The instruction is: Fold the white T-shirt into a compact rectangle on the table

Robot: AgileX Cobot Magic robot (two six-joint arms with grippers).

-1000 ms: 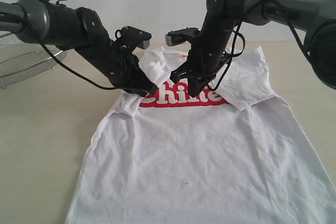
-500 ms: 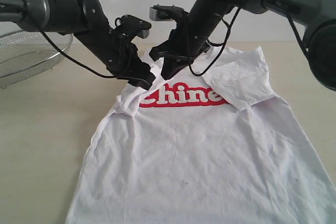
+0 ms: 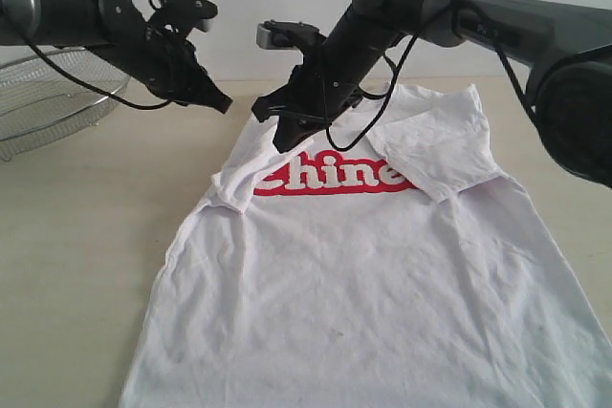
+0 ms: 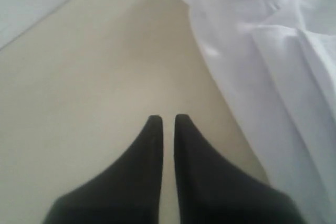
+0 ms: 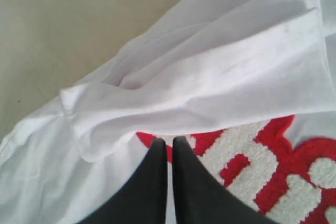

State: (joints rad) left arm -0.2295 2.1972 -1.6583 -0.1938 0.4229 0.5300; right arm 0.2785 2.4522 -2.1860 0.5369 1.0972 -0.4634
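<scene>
Across the middle of the table, from near edge toward far edge, the white T-shirt lies flat, sleeves folded inward. A wire basket sits at the far left corner. The left gripper, jaws together and empty, hangs over bare table beside the shirt; the right gripper, likewise closed and empty, is over a folded sleeve.

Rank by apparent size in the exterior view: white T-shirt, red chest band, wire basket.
1. white T-shirt, clearly largest.
2. wire basket, cropped and farther off, so unsure against the band.
3. red chest band.
</scene>
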